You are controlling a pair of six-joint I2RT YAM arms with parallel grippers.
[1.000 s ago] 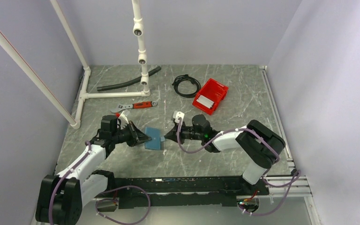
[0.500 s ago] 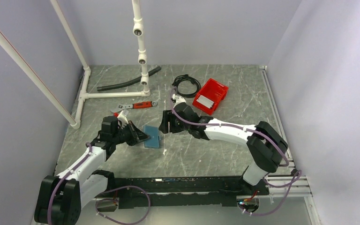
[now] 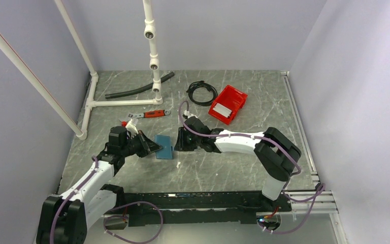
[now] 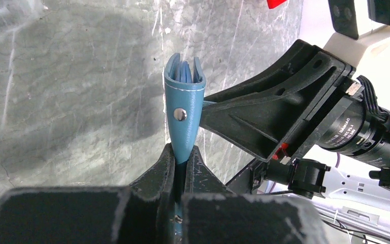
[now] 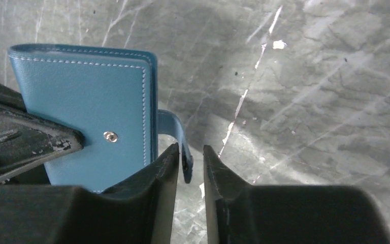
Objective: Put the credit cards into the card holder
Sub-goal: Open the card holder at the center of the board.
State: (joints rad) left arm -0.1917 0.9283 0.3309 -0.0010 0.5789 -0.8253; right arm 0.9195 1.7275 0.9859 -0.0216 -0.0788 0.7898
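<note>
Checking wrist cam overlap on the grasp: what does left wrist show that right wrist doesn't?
Left wrist only: the card holder edge-on, its open top showing inner layers, its lower end pinched in the left hand. Right wrist only: the holder's flat stitched face, and its strap tab lying between the right hand's slightly parted fingers. Both: the holder, its snap stud, the opposite hand beside it, the marble table. No loose cards in either.

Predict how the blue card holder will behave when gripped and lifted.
Probably soft and flexible: the card holder splays open at its free end while the left end effector pinches the other. Its closure strap curves freely, so likely floppy. Thin, it seems light.
</note>
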